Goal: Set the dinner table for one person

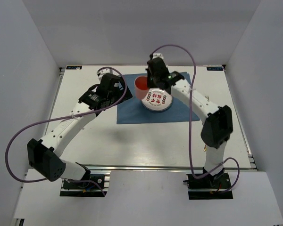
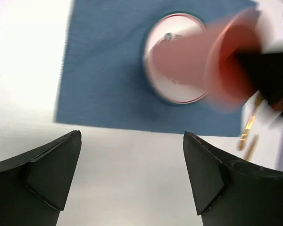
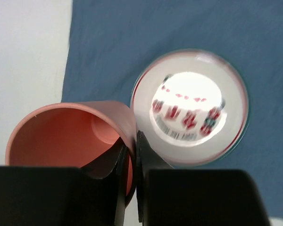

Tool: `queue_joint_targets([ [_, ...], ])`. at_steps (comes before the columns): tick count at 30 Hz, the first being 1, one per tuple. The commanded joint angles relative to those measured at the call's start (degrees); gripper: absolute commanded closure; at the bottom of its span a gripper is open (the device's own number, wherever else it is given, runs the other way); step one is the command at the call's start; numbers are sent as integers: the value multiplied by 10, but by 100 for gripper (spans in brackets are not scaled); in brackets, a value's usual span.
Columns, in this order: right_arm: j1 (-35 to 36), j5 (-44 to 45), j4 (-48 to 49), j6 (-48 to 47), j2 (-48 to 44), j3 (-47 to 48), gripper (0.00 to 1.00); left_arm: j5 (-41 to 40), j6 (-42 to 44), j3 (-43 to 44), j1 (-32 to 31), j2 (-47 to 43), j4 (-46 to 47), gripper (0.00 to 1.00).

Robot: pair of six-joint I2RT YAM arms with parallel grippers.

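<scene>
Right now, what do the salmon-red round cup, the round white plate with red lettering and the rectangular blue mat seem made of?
Salmon-red cup: probably plastic; thin, smooth, evenly coloured wall.
White plate: glazed ceramic or melamine; glossy, with bright glare.
Blue mat: woven cloth; matte, finely fringed edge.

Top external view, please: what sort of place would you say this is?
Probably a robot test cell, not a home: plain white walls box in the dinner table, the left arm and right arm are bolted at its front rail.

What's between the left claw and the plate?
In the left wrist view, a strip of bare table and then the blue placemat lie between the open left claw and the plate. Nothing else sits there.
</scene>
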Motion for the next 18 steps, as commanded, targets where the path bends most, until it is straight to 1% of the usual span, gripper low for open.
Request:
queue_joint_targets([
  [1,-61,45,-92,-28,87,139,100,-47,29,-38,3,-61,-35,2],
  [2,-95,42,-107,-33,133,210,100,-34,65,-68,3,-85,-30,2],
  [4,-112,39,-113,-45,167,255,100,-25,108,-95,3,-104,-21,2],
  [5,-141,40,-112,-50,191,285,100,-27,118,-120,3,-122,-21,2],
  [7,-161,15,-100,-56,219,319,100,-36,133,-147,3,-146,-13,2],
  [10,-206,3,-69,-74,239,328,100,-51,140,-193,3,-165,9,2],
  [11,-211,-3,-51,-82,243,335,100,-40,141,-195,3,-169,16,2],
  [12,-229,-9,-48,-83,250,344,100,-32,142,-193,3,-169,21,2],
  [15,-252,-25,-50,-87,285,374,100,-9,147,-190,9,-162,30,2],
  [18,-268,-34,-39,-91,296,361,100,4,147,-195,9,-158,28,2],
])
